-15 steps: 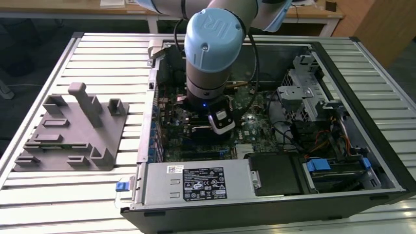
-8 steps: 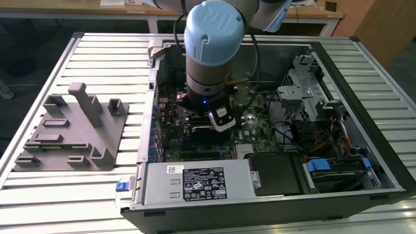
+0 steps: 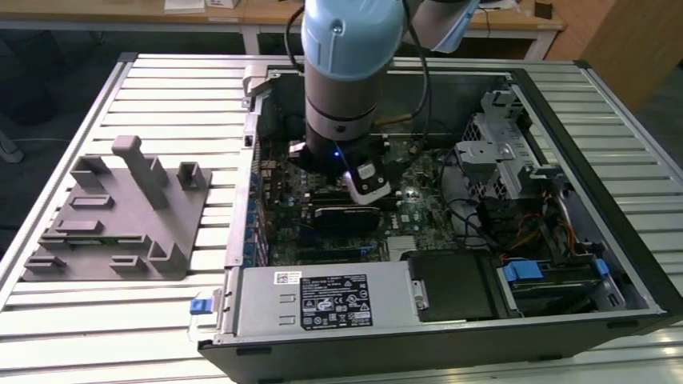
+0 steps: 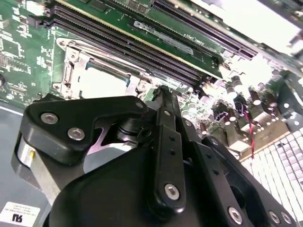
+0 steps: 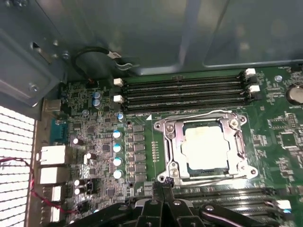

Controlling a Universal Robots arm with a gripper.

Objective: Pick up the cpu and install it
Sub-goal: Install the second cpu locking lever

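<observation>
The cpu (image 5: 206,146) is a pale silvery square lying flat inside the metal socket frame (image 5: 166,142) on the green motherboard; in the second wrist view the cpu (image 4: 102,82) sits in the same frame. My gripper (image 5: 164,182) hangs just off one corner of the socket, its black fingers pressed together with nothing between them. In the second wrist view the gripper (image 4: 162,92) tip sits beside the socket's edge, apart from the chip. In the exterior view my arm (image 3: 339,72) reaches down into the open computer case (image 3: 597,120).
Memory slots (image 5: 184,87) run along both sides of the socket. Capacitors (image 5: 117,147) and a white finned block (image 5: 14,156) stand close by. A grey fixture block (image 3: 117,216) lies on the slatted table on the exterior view's left. The power supply (image 3: 320,300) fills the case's near end.
</observation>
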